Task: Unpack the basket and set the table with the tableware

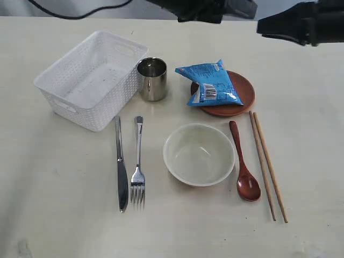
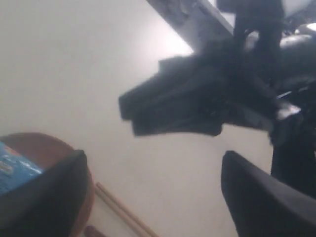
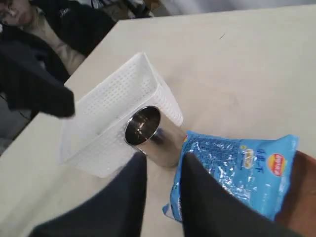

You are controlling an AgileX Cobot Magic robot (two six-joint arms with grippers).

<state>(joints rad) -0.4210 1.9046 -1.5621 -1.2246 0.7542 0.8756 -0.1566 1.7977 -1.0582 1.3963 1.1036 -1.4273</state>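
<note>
left pincer (image 2: 153, 163) wide open, empty | right pincer (image 3: 163, 160) narrow gap, empty | basket (image 1: 110, 107) unpacked, worktop (image 1: 54, 204) far-left | snack packet (image 1: 212, 83) on plate (image 1: 244, 94)

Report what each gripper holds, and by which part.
Nothing is held. The left gripper and right gripper both hang empty above the table, jaws apart.

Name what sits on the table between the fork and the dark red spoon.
The cream bowl sits between the fork and the spoon, upright and empty, clear of the fork and close beside the spoon. The exterior view shows this.
</note>
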